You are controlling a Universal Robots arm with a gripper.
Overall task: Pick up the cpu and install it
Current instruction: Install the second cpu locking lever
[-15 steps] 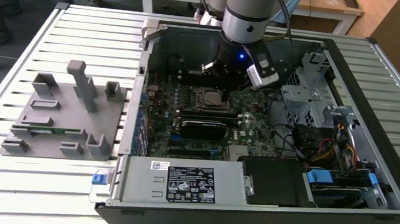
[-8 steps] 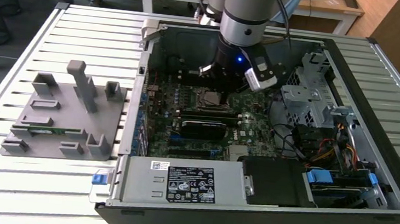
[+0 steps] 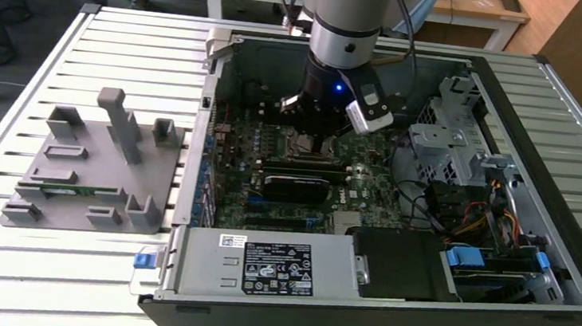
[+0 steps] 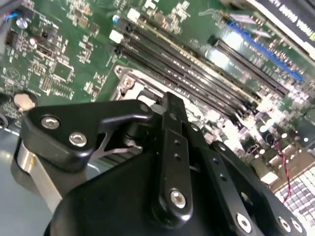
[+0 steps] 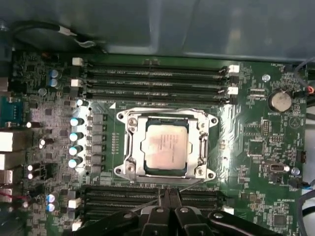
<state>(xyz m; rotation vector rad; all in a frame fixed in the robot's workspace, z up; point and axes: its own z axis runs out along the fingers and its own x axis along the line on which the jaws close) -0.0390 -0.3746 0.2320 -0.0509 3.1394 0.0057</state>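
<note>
Already the cpu sat in the motherboard socket, silvery top up, framed by the metal bracket, just ahead of the hand in the first wrist view. That hand hovered low over the green motherboard, inside the open computer case on the slatted worktop. Its black fingers looked drawn together and held nothing. Memory slots ran beyond the socket.

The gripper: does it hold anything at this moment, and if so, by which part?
Nothing is held, as far as it shows. In the first wrist view the cpu lies in the motherboard socket, apart from the gripper.
</note>
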